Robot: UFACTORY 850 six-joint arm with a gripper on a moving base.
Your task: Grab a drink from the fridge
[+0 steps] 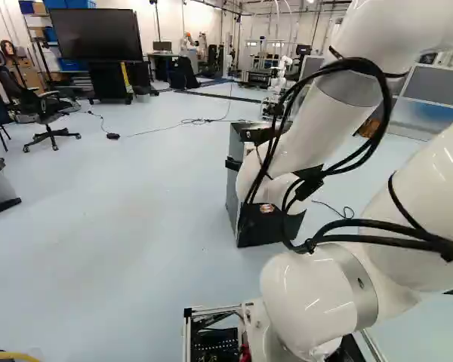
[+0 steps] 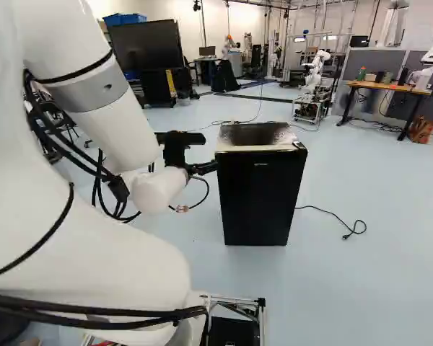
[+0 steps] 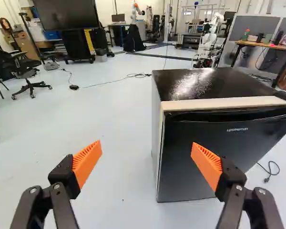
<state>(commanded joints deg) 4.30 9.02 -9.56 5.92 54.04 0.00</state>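
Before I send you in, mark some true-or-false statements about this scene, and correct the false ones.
1. The fridge stands upright on the floor. True.
2. The fridge door hangs wide open. False: it is shut.
3. The end effector has its two fingers apart. True.
4. The end effector is gripping a drink. False: it grips nothing.
5. A plug lies on the floor near the fridge. True.
6. The large screen stands on top of the fridge. False: it stands on the floor, farther off.
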